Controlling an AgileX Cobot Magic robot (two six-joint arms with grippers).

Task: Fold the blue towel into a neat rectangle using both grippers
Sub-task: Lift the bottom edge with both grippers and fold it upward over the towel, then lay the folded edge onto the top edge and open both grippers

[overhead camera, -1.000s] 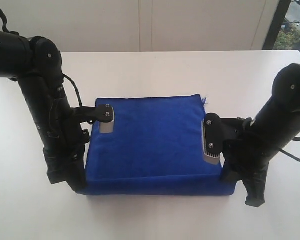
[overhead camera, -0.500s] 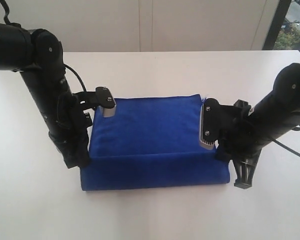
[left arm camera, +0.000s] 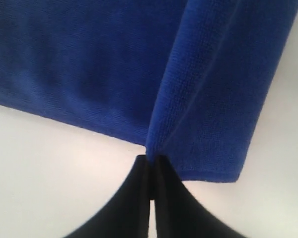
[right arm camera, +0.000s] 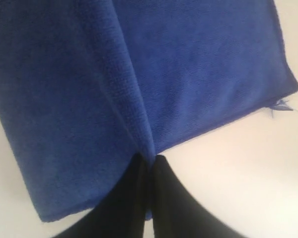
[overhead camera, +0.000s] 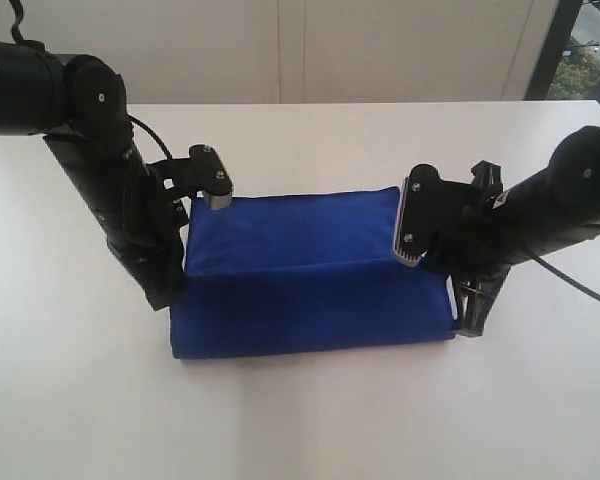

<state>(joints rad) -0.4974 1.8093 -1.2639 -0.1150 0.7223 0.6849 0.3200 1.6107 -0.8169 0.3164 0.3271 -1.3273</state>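
The blue towel (overhead camera: pixel 310 305) lies on the white table (overhead camera: pixel 300 420), its near part doubled over along a rounded front fold. My left gripper (overhead camera: pixel 167 296) is shut on the towel's left edge where the upper layer ends, seen close up in the left wrist view with the gripper (left arm camera: pixel 150 161) pinching the towel (left arm camera: pixel 208 99). My right gripper (overhead camera: pixel 468 320) is shut on the right edge the same way; the right wrist view shows that gripper (right arm camera: pixel 150 161) pinching the towel (right arm camera: pixel 188 74). A tiny thread tag (right arm camera: pixel 283 105) sticks out at the far right corner.
Bare white tabletop (overhead camera: pixel 310 140) surrounds the towel on all sides. A pale wall (overhead camera: pixel 280 50) runs behind the table's far edge, and a window (overhead camera: pixel 592 50) shows at the top right. Both wrist cameras (overhead camera: pixel 413 222) hang over the towel's ends.
Both grippers have moved away from the table's front edge toward the back, carrying the towel's upper layer with them. The towel's visible footprint has become shorter front to back.
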